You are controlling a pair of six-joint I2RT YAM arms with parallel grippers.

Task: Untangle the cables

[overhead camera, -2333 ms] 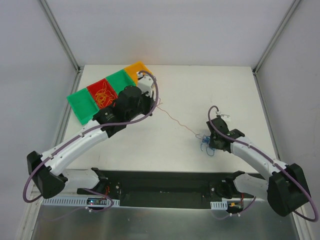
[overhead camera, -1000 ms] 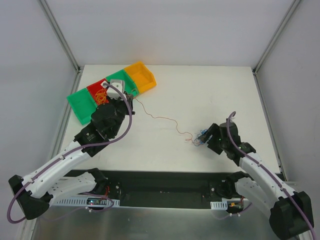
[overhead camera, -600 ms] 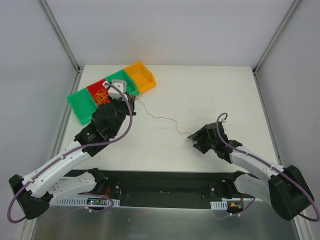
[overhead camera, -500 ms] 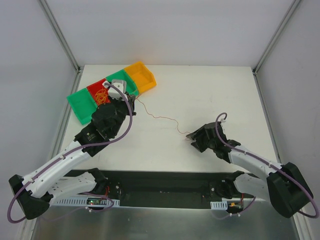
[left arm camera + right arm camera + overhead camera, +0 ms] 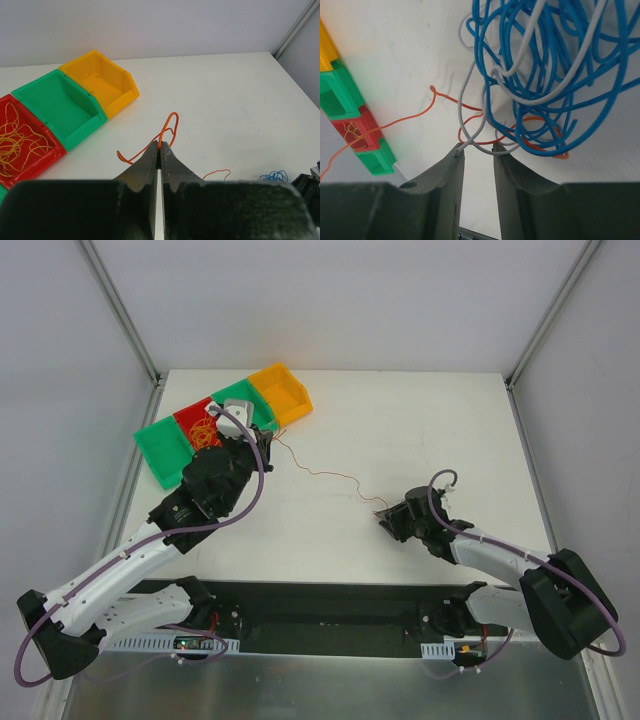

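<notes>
The cables are a clump of blue, grey and orange wires (image 5: 540,75) on the white table; from the left wrist it shows small and blue at the far right (image 5: 274,176). One long orange wire (image 5: 320,475) runs from the clump to my left gripper (image 5: 264,438). The left gripper (image 5: 159,145) is shut on a loop of that orange wire (image 5: 170,125). My right gripper (image 5: 477,148) is at the near edge of the clump with a narrow gap between its fingers. A grey wire loop (image 5: 470,135) crosses their tips. From above, the right gripper (image 5: 385,514) covers the clump.
A row of bins stands at the back left: orange (image 5: 283,392), green (image 5: 240,400), red (image 5: 198,426) with several thin orange and yellow wires in it, and another green one (image 5: 162,450). The table's near edge and arm bases run along the bottom.
My right gripper has swung left and down onto the clump, and its fingers have widened. The left gripper has stayed shut on the orange wire and has moved left and up.
</notes>
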